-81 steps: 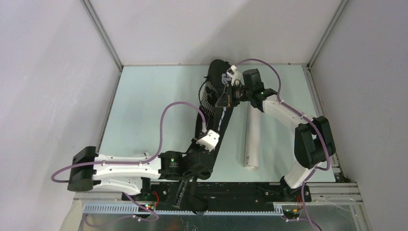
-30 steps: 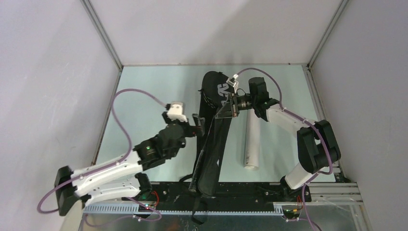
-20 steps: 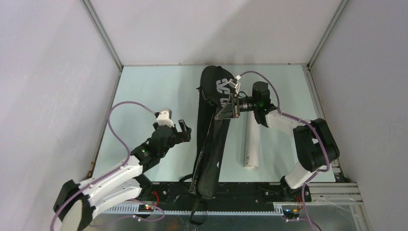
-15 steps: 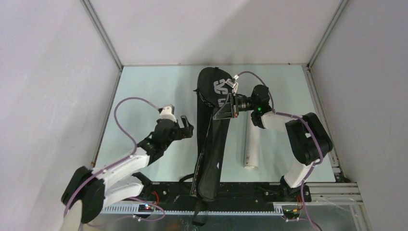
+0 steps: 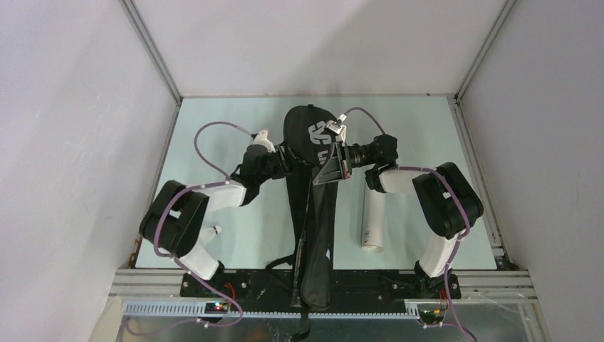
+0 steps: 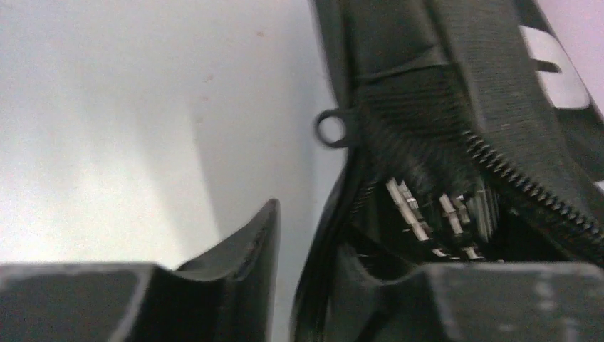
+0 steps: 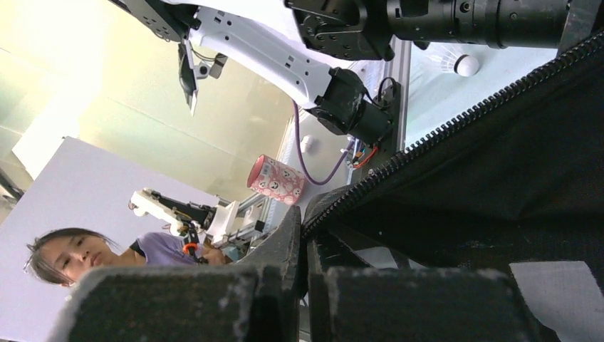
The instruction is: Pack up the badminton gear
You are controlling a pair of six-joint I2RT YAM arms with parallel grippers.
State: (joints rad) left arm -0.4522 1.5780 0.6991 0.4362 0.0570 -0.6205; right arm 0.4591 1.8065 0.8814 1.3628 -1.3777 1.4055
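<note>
Holding the racket bag [image 5: 313, 214] by its zipper lip, clamped in my right gripper [image 7: 305, 260], left gripper [image 6: 306, 228] spread beside the opposite lip under the pull ring [image 6: 331, 130]; bag's between them, limp, light, so grip the stiffer zipper seam.

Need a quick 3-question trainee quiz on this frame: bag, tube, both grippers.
1. True or false: the white tube lies on the left arm's side of the racket bag.
2. What is the right gripper clamped on? A) the bag's zipper edge B) the tube C) nothing
3. In the left wrist view, are the left gripper fingers open or shut?

Key:
1. False. The tube lies on the right arm's side of the bag.
2. A.
3. Open. Bare table shows between one finger and the bag's edge.
</note>
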